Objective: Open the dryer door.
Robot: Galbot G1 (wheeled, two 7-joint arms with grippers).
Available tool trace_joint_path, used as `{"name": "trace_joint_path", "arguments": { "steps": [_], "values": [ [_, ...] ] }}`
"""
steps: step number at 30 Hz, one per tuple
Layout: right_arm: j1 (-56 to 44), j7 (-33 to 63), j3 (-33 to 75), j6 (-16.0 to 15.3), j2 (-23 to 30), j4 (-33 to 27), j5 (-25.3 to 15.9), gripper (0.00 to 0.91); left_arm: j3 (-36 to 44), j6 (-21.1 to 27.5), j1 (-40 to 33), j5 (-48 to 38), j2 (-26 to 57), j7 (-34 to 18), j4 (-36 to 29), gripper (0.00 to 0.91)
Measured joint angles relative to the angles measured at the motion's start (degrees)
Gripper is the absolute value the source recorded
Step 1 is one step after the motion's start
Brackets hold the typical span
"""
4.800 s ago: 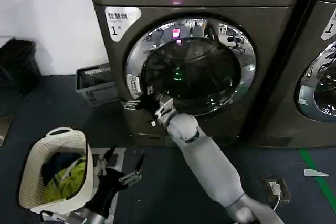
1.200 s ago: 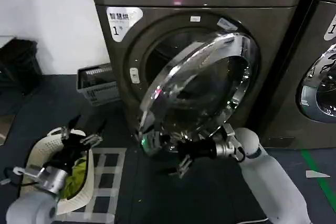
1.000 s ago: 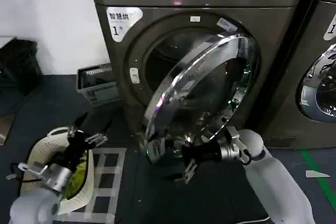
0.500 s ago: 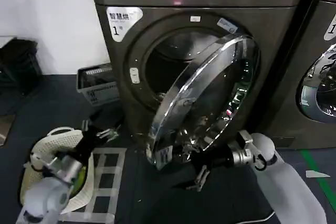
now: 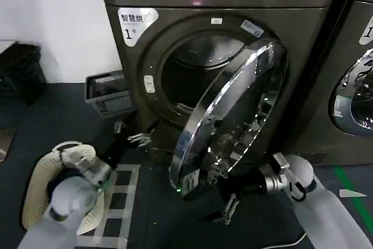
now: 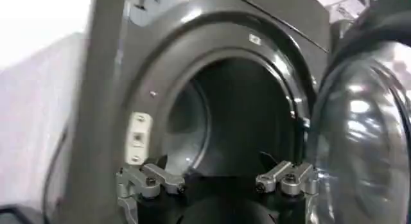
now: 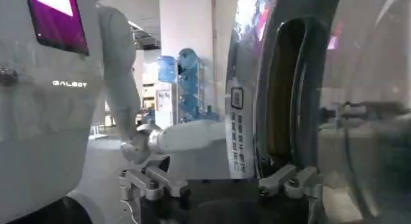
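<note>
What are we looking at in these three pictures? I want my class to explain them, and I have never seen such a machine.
A two-armed robot is opening a laundry dryer. The large picture comes from a camera on its head, looking down. The dryer door, a chrome ring around dark glass, stands swung wide from the drum opening. The right hand is at the door's lower edge with fingers open, holding nothing. The left hand, also open, reaches toward the opening. A laundry basket sits on the floor. The other two pictures come from cameras on each wrist: the left one faces the drum, the right one sits beside the door's rim.
</note>
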Motion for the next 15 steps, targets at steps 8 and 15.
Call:
{"name": "trace_joint_path", "arguments": {
  "steps": [8,15],
  "values": [
    [-5.69,0.05,7.70,0.78,-0.73,-0.07,-1.28,0.907,7.06,-0.05,-5.33,-0.05,-0.65,1.78,1.78,0.907],
    [-9.78,0.07,16.77,1.38,-1.57,-2.33,-1.09,0.907,12.67,-0.36,-9.39,-0.64,-0.93,2.87,3.31,0.907]
  ]
}}
